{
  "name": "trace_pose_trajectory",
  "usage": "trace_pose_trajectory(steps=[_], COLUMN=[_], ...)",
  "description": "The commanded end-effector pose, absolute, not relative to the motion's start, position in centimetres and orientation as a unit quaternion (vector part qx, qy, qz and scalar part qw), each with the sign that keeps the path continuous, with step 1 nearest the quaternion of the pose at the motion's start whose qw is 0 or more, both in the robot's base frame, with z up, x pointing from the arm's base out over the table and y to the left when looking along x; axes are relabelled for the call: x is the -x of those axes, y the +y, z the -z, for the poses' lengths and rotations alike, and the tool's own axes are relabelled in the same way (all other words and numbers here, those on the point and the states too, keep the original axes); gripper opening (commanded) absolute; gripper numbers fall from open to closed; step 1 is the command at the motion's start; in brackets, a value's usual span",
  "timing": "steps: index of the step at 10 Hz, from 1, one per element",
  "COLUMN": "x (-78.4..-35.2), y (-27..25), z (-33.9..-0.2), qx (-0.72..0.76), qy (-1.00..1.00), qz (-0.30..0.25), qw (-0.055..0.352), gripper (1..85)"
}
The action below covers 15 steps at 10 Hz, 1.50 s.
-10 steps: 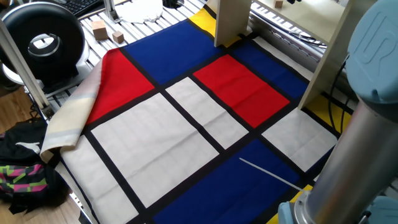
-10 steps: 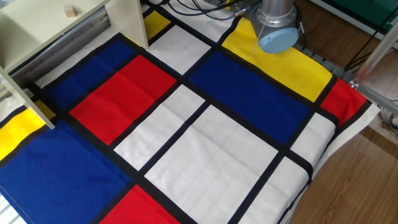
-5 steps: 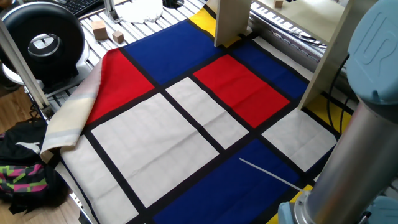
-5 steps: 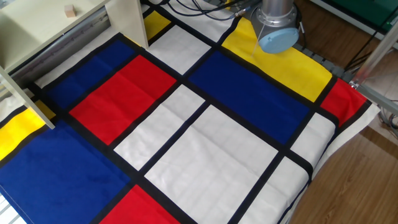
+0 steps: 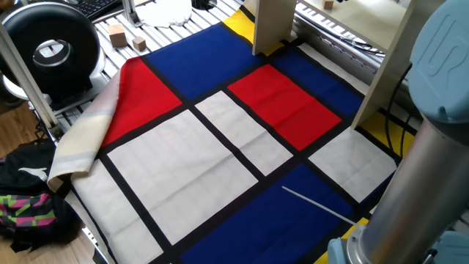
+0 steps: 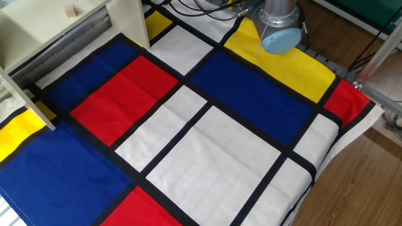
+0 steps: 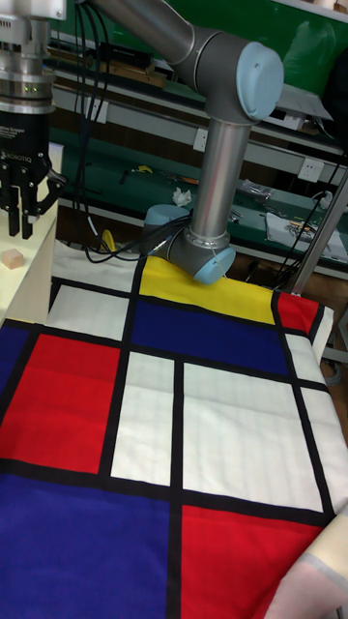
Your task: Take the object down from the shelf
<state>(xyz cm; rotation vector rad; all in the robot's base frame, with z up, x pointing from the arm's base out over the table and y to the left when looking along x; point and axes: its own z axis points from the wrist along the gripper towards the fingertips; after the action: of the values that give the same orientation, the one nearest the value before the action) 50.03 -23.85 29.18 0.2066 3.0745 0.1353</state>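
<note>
The hand [image 7: 21, 215] is hanging over the shelf [image 7: 24, 276], and its two fingers are nearly closed with nothing between them. The little block [image 7: 13, 258] is sitting on the shelf board just under the fingers, a bit to one side, and not touching them. In the other fixed view, the block [image 6: 70, 10] is sitting alone on the pale board, near an upright side panel.

The block is looking like wood, so it is probably hard and very light. It should not squash or break. It is tiny, so it could slip or tip if pinched at a corner. The best hold is likely on two flat sides, with the fingers coming straight down around its middle.

The checked cloth [image 5: 220, 139] is covering the tabletop below.
</note>
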Motion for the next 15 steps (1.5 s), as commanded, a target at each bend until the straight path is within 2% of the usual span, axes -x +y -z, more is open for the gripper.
trace_pose_trajectory(steps=[1,6,9,15], x=[-50.6,-51.2,-50.1,-48.0], y=[-23.4,-23.7,-23.6,-24.8], z=[-29.4,-29.4,-29.4,-32.8], qx=[-0.061,-0.058,-0.058,-0.056], qy=[0.996,0.996,0.997,0.997], qz=[-0.053,-0.047,-0.048,-0.037], qw=[0.040,0.053,0.031,0.034], gripper=[22.0,22.0,23.0,23.7])
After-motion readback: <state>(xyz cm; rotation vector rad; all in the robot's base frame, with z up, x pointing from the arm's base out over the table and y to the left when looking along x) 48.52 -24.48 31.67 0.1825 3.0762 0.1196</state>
